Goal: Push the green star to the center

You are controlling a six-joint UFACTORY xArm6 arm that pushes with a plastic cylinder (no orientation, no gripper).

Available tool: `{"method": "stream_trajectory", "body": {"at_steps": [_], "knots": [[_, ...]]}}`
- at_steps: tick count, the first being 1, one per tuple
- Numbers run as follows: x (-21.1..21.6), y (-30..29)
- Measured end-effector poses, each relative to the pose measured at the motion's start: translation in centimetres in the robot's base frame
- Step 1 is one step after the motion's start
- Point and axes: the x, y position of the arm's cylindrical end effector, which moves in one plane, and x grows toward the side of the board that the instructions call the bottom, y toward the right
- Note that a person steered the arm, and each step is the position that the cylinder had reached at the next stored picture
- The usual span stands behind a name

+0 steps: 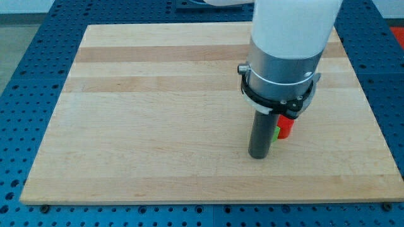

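Table [158,126]: pale wooden board of glued planks, lying on a blue perforated surface [19,94] that shows on all sides of it. Bare wood covers the table's whole left half and its middle.

Arm [287,38]: white housing above a grey metal collar with a black ring, entering from the view's top, right of the table's middle. It hides the stretch of table behind it.

Tool: a straight dark rod hanging from the collar. It has no jaws, so it is neither wide nor narrow, and it holds nothing. My tip [259,156] rests at the table surface, to the right of the table's middle and nearer the bottom edge than the top edge.

Red block [286,128]: just right of the rod, above my tip in the view, partly covered by the collar ring. Shape cannot be made out; it looks like a short upright piece.

Green star [276,133]: only a thin green sliver shows, wedged between the rod and the red block, seemingly touching both. Its star shape cannot be confirmed from what shows. It lies to the right of the table's middle, well apart from it, with my tip just to its left and slightly below.
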Motion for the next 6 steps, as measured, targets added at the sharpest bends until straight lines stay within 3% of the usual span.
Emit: {"method": "stream_trajectory", "body": {"at_steps": [3,5,6], "knots": [[-0.7,7.3],[-3.2,0.0],[-5.7,-0.3]]}}
